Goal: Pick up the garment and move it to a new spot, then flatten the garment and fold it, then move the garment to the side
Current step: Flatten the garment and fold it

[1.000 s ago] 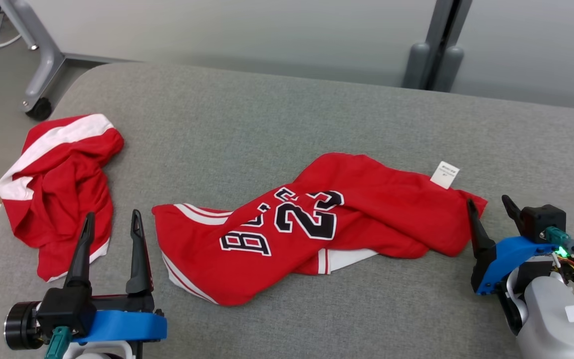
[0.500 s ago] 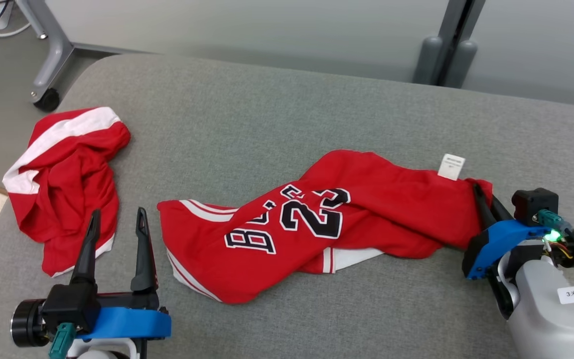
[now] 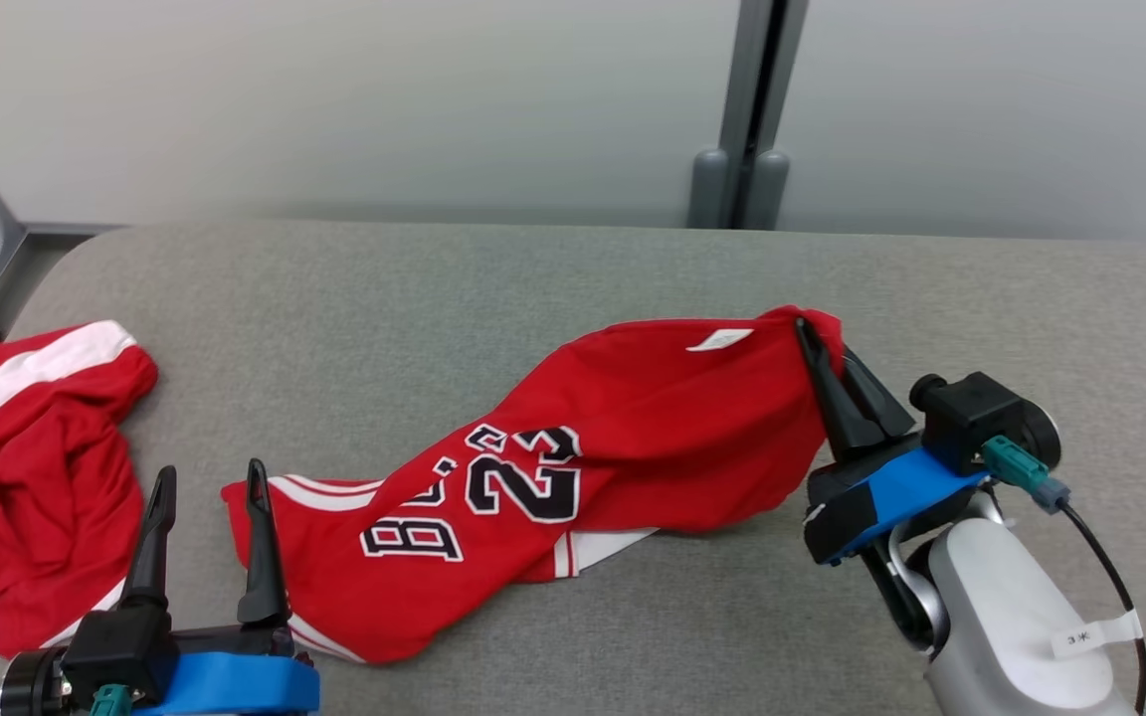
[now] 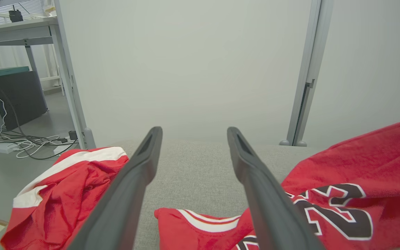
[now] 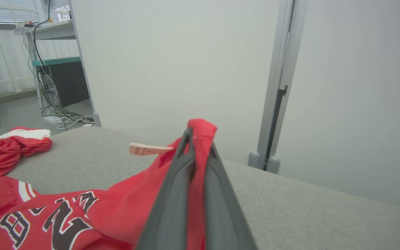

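Right gripper point(image 3: 820, 338) pressed together, pinching the far right corner of the red numbered garment point(image 3: 573, 438), which trails across the centre of the grey cushion point(image 3: 434, 288). Left gripper point(image 3: 211, 469) spread and empty, near left, between that garment and a red-and-white cloth point(image 3: 26, 447).

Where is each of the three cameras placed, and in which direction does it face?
Head view: on the head, looking forward and down at the table with the red jersey; left gripper open, right gripper shut on the jersey's corner.
Left wrist view: on the left wrist, looking along its open fingers over the table toward the wall.
Right wrist view: on the right wrist, looking along its fingers pinching the jersey.
Shared: both wrist views show the second red garment.
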Robot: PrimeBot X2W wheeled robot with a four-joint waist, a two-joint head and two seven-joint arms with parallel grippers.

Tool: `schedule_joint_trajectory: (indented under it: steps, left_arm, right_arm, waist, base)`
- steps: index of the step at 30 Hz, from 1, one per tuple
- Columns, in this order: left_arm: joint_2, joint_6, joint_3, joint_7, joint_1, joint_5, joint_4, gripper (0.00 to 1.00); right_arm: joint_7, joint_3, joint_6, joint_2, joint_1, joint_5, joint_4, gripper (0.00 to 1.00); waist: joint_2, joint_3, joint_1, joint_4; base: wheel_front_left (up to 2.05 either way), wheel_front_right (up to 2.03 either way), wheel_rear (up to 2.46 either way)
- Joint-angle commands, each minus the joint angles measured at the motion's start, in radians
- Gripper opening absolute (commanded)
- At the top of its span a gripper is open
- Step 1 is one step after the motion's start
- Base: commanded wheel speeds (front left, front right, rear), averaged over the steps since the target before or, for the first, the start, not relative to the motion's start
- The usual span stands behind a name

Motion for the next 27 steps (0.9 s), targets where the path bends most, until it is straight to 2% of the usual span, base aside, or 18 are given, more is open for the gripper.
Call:
schedule_joint_trajectory:
  steps: [1,9,20,23,27]
  left_arm:
    - [0.000,0.003,0.002,-0.002,0.014,0.006,-0.004,1.00]
    - [0.000,0.007,0.020,-0.002,0.024,0.001,-0.006,1.00]
    - [0.000,-0.002,0.033,-0.002,0.004,0.010,-0.013,1.00]
    - [0.000,-0.003,0.034,-0.002,-0.005,0.009,-0.013,1.00]
    - [0.000,-0.001,0.020,-0.002,-0.020,0.001,-0.010,1.00]
  right_arm:
    - [-0.003,0.023,0.000,-0.005,0.019,0.019,-0.043,0.00]
    - [0.062,0.105,0.000,-0.020,0.071,0.071,-0.338,0.00]
    - [0.263,0.084,0.000,-0.011,0.119,0.100,-0.852,0.00]
    - [0.310,0.055,0.000,-0.009,0.130,0.094,-0.944,0.00]
    - [0.339,-0.010,0.000,-0.006,0.152,0.096,-0.953,0.00]
  waist:
    - [0.0000,-0.027,0.0001,-0.030]
    - [0.0000,-0.032,0.0001,-0.067]
    - [0.0000,-0.012,0.0001,-0.094]
    - [0.0000,-0.003,0.0001,-0.097]
    - [0.0000,0.012,0.0001,-0.090]
  base:
    - [0.00,0.00,0.00]
    - [0.00,0.00,0.00]
    - [0.00,0.00,0.00]
    - [0.00,0.00,0.00]
    - [0.00,0.00,0.00]
